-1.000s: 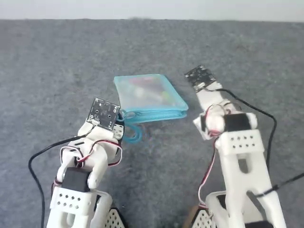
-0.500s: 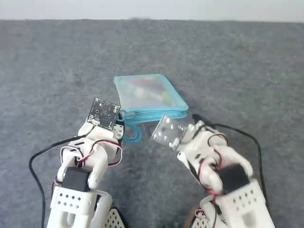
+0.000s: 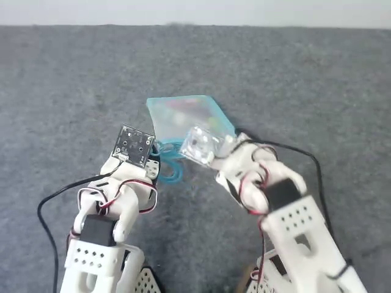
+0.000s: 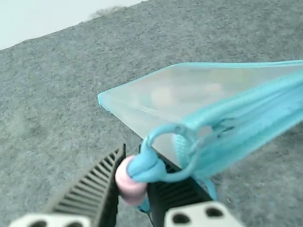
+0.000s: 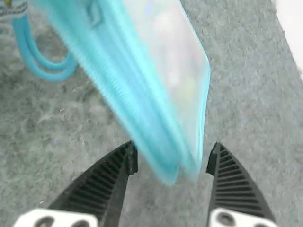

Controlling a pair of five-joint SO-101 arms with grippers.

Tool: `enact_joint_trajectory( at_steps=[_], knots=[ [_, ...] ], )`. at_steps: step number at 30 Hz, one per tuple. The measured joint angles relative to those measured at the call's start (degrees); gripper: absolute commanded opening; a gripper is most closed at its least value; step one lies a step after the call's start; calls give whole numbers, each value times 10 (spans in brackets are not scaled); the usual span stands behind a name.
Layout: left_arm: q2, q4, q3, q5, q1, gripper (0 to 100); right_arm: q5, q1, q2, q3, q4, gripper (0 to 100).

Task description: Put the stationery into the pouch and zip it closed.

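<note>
At the left, the left gripper (image 4: 135, 184) is pressed together on the blue cord loop (image 4: 166, 158), pinching it where a pink bead (image 4: 128, 183) sits on the cord. In the high view this gripper (image 3: 160, 163) lies at the near left corner of the pouch (image 3: 183, 119). The translucent turquoise pouch is partly raised off the grey worktop (image 3: 305, 79), its zip edge facing the arms, with coloured shapes (image 3: 182, 112) inside too faint to tell apart. At the right, the right gripper (image 5: 173, 153) is spread, one finger on each side of the pouch's (image 5: 161, 61) near right corner; whether either finger touches it cannot be told.
</note>
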Motion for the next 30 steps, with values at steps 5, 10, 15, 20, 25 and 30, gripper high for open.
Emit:
enact_joint_trajectory(
  at_steps=[5,10,15,20,25,30],
  knots=[
    [0,0,0,0,0,12,1,-4,65,-27,-6,146],
    [0,0,0,0,-3,12,0,-9,102,-29,-21,4],
    [0,0,0,0,-4,12,-47,-9,126,-31,-36,8],
    [0,0,0,0,0,12,-62,18,142,-41,-37,8],
    [1,0,0,0,2,12,-62,70,155,-48,-46,8],
    [1,-5,0,0,3,12,-62,101,157,-50,-47,8]
  ],
)
